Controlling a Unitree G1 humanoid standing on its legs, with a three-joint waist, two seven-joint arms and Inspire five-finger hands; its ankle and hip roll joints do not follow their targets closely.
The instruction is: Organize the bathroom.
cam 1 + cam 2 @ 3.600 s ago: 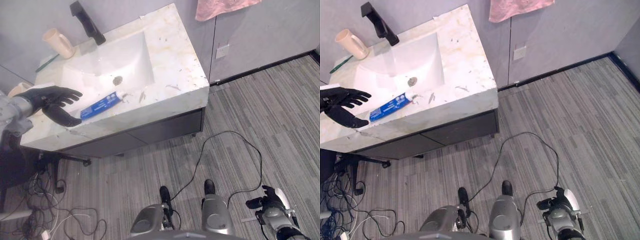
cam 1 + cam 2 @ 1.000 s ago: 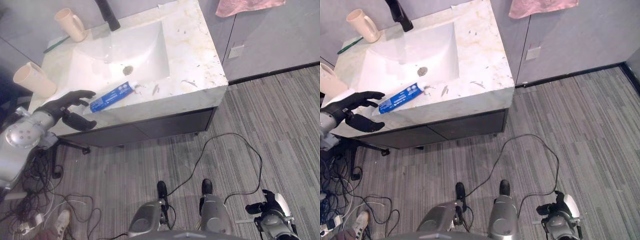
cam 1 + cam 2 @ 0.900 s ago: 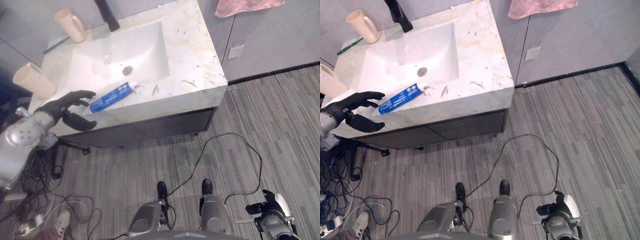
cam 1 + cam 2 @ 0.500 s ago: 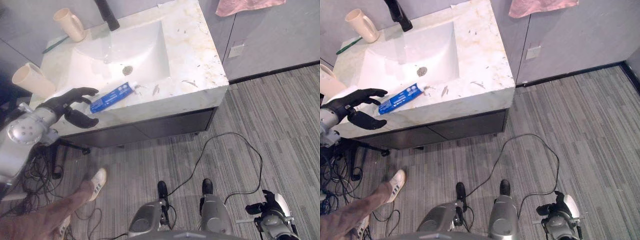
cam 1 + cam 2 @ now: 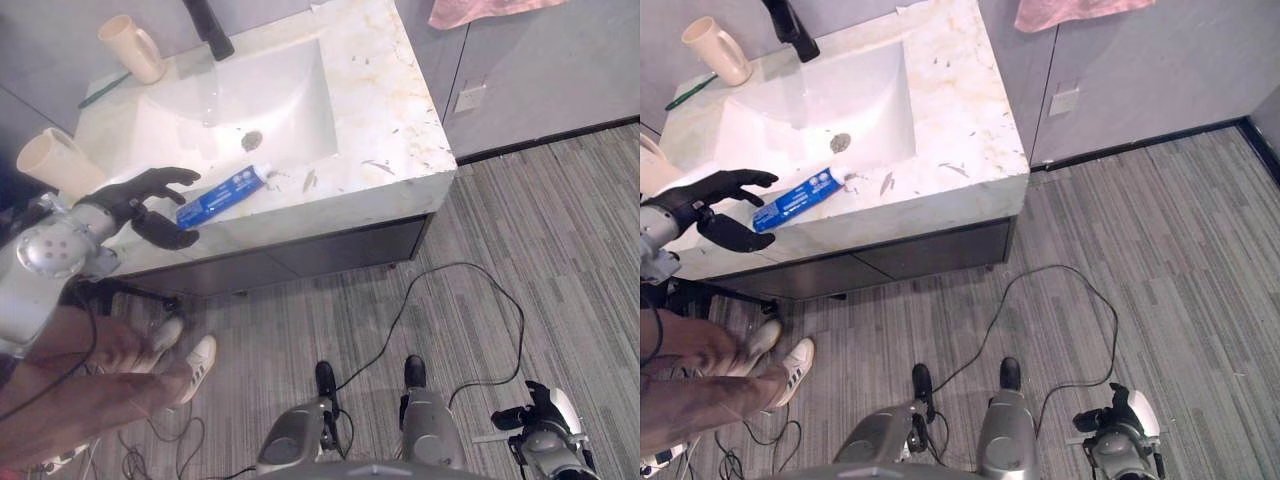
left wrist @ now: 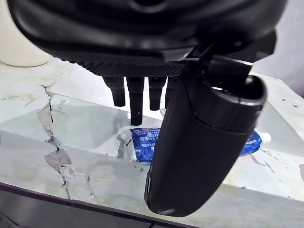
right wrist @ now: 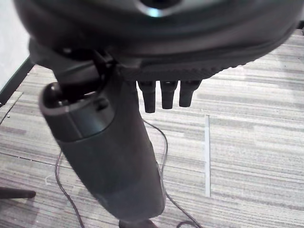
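The left hand (image 5: 140,200) hovers at the front edge of the tabletop (image 5: 390,120), fingers spread and thumb apart, holding nothing. Just beside its fingertips, towards the sink (image 5: 240,100), lies the blue toothpaste tube (image 5: 220,197), long axis slanting away toward the drain. The right hand (image 7: 114,156) hangs open over the floor, far off

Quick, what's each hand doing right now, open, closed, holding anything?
Left hand: open, holding nothing, beside the toothpaste tube.
Right hand: open, holding nothing, hanging over the floor.
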